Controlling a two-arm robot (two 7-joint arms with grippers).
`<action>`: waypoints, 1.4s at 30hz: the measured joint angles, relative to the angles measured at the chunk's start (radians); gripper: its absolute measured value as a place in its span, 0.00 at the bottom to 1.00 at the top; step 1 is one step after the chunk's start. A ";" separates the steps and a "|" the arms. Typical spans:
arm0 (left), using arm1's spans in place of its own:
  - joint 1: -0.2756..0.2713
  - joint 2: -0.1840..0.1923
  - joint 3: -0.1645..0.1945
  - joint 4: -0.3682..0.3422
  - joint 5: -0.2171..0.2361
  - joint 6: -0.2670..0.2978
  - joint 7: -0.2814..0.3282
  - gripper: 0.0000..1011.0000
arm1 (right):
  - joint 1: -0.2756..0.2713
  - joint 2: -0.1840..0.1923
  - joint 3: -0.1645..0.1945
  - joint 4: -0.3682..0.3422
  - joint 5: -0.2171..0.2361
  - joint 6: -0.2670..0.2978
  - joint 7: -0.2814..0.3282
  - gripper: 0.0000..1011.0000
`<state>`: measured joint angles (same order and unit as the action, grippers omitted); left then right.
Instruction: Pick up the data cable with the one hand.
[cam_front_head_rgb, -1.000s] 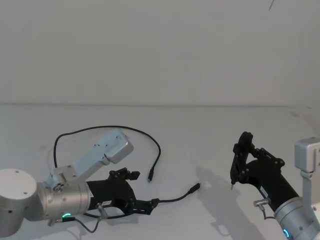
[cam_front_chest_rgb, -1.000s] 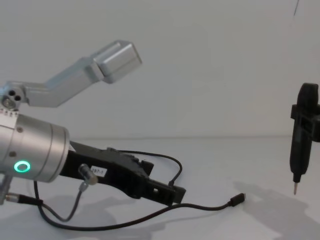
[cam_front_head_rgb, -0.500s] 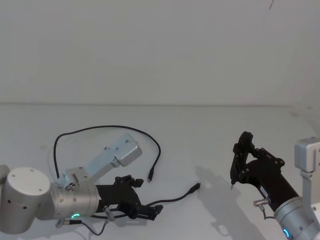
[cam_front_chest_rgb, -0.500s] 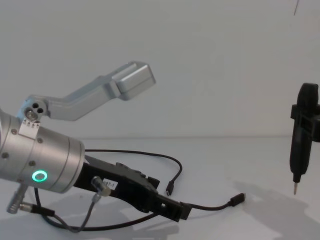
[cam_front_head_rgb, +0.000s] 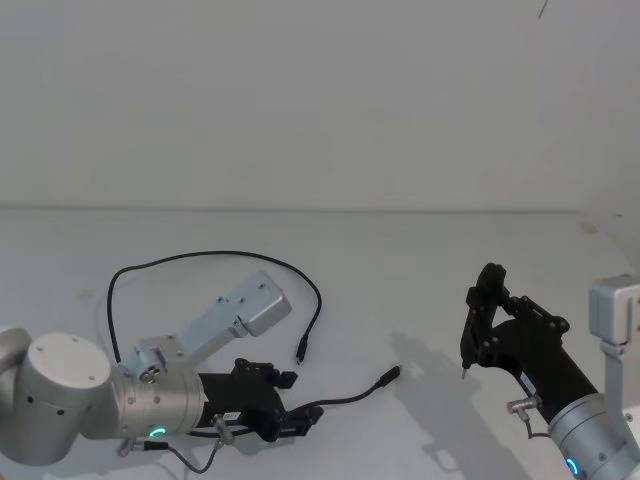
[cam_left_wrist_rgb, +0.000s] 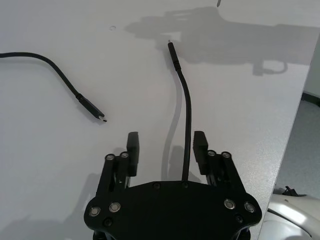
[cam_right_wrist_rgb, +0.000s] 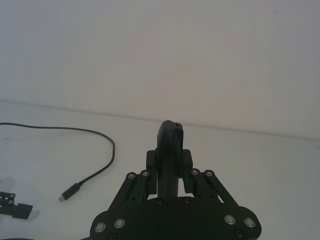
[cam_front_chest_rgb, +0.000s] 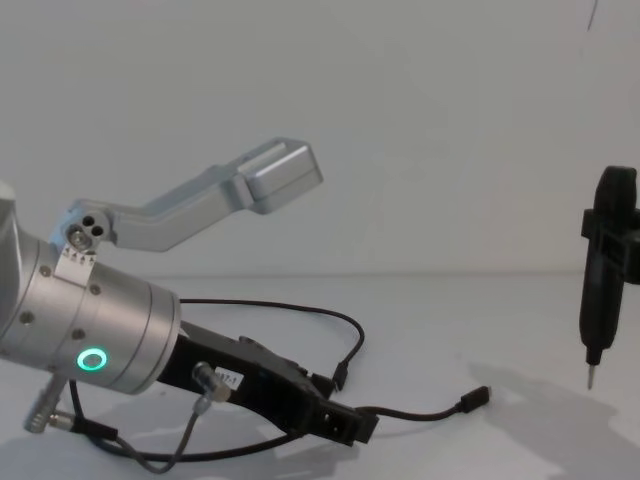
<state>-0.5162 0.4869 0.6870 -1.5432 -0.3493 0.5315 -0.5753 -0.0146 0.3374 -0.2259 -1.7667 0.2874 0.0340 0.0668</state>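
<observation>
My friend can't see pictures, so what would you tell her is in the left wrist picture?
The left gripper is open over a white table, with the thin black data cable running between its two fingers, not yet gripped. The cable stretches away to a small plug, and its other plug lies off to one side.

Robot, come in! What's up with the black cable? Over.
Left gripper open, straddling the data cable. Cable flat on table, not lifted. Right gripper parked right, shut on pen tool. Nothing blocking.
</observation>
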 joint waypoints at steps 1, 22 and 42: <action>-0.001 0.000 0.000 0.001 0.000 0.000 0.000 0.63 | 0.000 0.000 0.000 0.000 0.000 0.000 0.000 0.28; -0.007 -0.004 0.007 0.009 0.002 0.005 -0.002 0.04 | 0.000 -0.001 0.001 -0.001 0.000 0.000 0.000 0.28; -0.015 0.047 0.007 -0.011 -0.025 -0.058 -0.084 0.04 | 0.032 -0.035 0.033 -0.095 0.064 0.076 0.013 0.28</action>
<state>-0.5308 0.5344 0.6939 -1.5540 -0.3744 0.4732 -0.6597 0.0172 0.3027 -0.1932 -1.8614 0.3513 0.1097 0.0794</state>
